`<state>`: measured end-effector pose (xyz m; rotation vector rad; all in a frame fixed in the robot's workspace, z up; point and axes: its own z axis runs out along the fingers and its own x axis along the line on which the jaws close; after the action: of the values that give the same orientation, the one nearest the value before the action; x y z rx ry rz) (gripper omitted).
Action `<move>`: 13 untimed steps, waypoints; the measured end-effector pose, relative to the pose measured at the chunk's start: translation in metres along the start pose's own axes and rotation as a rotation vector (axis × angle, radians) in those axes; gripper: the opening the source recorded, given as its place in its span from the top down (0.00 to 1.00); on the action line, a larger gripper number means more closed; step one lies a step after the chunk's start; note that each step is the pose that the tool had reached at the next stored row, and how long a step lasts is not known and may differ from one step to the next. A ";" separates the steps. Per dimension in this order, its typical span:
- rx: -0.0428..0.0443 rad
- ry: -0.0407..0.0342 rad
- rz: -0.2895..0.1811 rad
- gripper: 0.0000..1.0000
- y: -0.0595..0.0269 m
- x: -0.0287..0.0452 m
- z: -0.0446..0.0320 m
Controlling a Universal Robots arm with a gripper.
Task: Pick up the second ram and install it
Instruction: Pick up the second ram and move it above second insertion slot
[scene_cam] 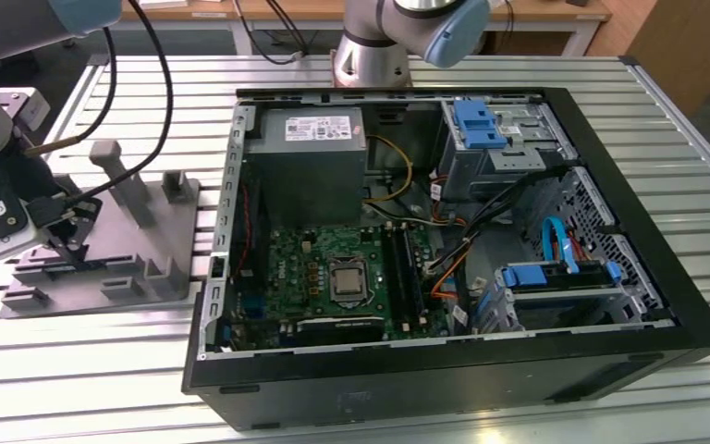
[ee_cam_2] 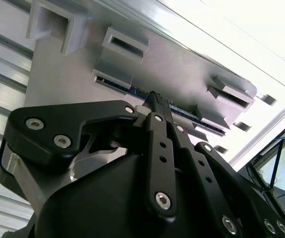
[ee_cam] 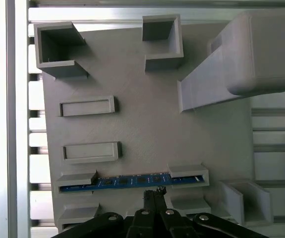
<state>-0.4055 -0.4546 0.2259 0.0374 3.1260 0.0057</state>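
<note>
step: pick, stick not yet lifted. ram point(ee_cam: 132, 181) sits in the grey holder point(scene_cam: 133, 250), at 9 o'clock of the pc case point(scene_cam: 454, 356) in the exterior view. gripper point(ee_cam: 154, 193) clenched at the ram's edge; cannot confirm a pinch. judgement: the pick needs a straight pull, no tilt.

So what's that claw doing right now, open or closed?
Gripper: shut, tips right at the second ram in its grey holder; a grip cannot be told.

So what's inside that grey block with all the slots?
A thin blue circuit-board stick sits in the grey block, held between two raised holders. Its ends are tucked into those holders but visible. The pincer is right beside it.
</note>
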 end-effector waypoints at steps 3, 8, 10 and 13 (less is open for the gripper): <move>0.0000 0.0000 0.000 0.90 0.0000 0.0000 0.0000; -0.0004 0.0001 -0.020 0.90 0.0000 0.0000 0.0000; -0.0006 0.0001 -0.036 0.90 0.0000 0.0000 0.0000; -0.0009 0.0003 -0.062 0.90 0.0000 0.0000 0.0000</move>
<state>-0.4054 -0.4546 0.2259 -0.0592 3.1259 0.0064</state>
